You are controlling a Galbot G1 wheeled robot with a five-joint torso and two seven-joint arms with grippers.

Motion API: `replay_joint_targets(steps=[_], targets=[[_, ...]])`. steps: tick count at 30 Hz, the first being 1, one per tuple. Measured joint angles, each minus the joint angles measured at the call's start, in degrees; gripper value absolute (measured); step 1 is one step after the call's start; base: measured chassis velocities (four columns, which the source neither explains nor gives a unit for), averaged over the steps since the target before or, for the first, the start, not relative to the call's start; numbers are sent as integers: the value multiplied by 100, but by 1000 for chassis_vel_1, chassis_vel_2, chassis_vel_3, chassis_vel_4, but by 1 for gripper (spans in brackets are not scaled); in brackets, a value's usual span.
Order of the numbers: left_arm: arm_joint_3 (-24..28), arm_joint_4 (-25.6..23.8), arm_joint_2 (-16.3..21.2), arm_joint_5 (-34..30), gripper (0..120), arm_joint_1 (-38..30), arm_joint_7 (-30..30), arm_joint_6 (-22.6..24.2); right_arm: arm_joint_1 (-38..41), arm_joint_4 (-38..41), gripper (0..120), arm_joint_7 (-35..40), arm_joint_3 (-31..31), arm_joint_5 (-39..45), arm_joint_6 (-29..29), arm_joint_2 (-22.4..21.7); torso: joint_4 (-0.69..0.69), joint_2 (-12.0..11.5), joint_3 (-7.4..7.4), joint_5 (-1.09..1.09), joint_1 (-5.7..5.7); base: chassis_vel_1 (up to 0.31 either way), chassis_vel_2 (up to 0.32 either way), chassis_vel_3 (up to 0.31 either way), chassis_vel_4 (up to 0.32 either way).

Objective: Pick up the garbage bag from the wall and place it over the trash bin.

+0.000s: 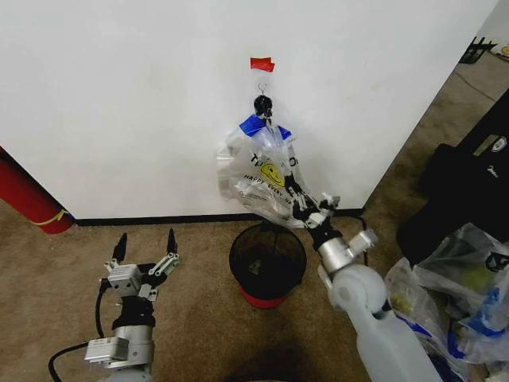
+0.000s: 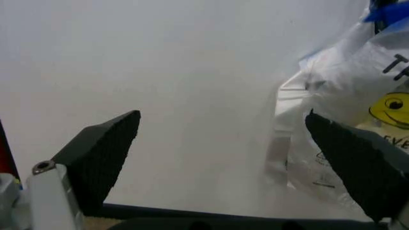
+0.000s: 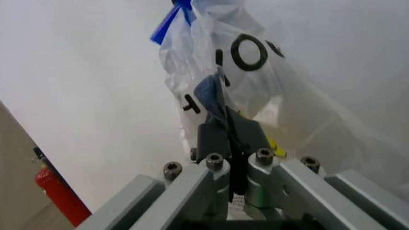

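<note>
My right gripper (image 1: 301, 200) is pinching the lower part of the bag (image 1: 262, 171), which is hanging on the hook (image 1: 261, 84) on the wall (image 1: 119, 95) above the bin (image 1: 267, 259).

I am judging that a sideways pull could tear the thin plastic or let it slip from my closed pads, leaving it snagged on the hook. My left gripper (image 1: 145, 243) is waiting wide open, raised in front of the wall. The bag's knot is hiding how it is looped on.
</note>
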Motion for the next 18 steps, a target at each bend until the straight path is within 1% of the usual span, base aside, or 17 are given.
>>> replay_joint_targets(steps=[6, 9, 13, 15, 18], targets=[[60, 19, 57, 0, 100, -28, 0, 6, -663, 303, 0, -177, 282, -338, 211, 16, 1, 0, 0, 0, 0, 0, 0, 0, 0], [80, 12, 66, 0, 100, -28, 0, 6, -845, 372, 0, -229, 367, -409, 271, 10, 1, 0, 0, 0, 0, 0, 0, 0, 0], [124, 9, 77, -4, 100, -30, 0, 5, -1250, 504, 0, -519, 569, -640, 530, 31, 1, 0, 0, 0, 0, 0, 0, 0, 0], [133, 16, 79, -6, 100, -37, -1, 4, -1319, 520, 0, -573, 591, -684, 576, 33, 0, 0, 0, 0, 0, 0, 0, 0, 0], [180, 50, 114, -12, 100, -74, -3, 3, -1655, 550, 0, -837, 685, -968, 812, 20, 0, 0, 0, -1, 0, 0, 0, 0, 0]])
